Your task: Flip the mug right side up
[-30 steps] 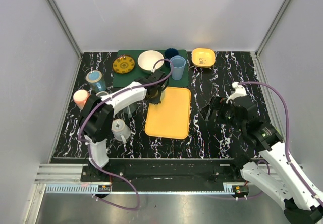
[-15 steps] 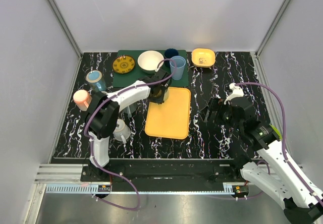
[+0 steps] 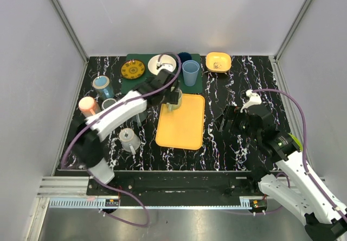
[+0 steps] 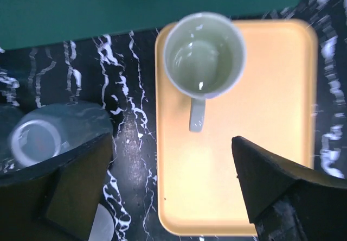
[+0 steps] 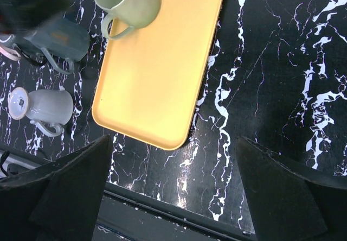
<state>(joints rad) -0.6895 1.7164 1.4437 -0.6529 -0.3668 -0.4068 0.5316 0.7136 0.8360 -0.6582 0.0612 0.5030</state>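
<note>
Left gripper (image 4: 171, 143) hangs with fingers spread wide and empty, just above the pale green mug (image 4: 203, 54). The mug stands upright, mouth up, on the far-left corner of the yellow tray (image 4: 255, 159), handle toward the arm. Left wrist view looks straight into it; top view half hides it under the gripper. Only top view shows white bowl (image 3: 157, 62), yellow bowl (image 3: 218, 62), print too small to read. Right gripper (image 5: 172, 143) spread wide, empty, over black white-veined table (image 5: 271, 62). Pale grey walls (image 3: 190, 18).
</note>
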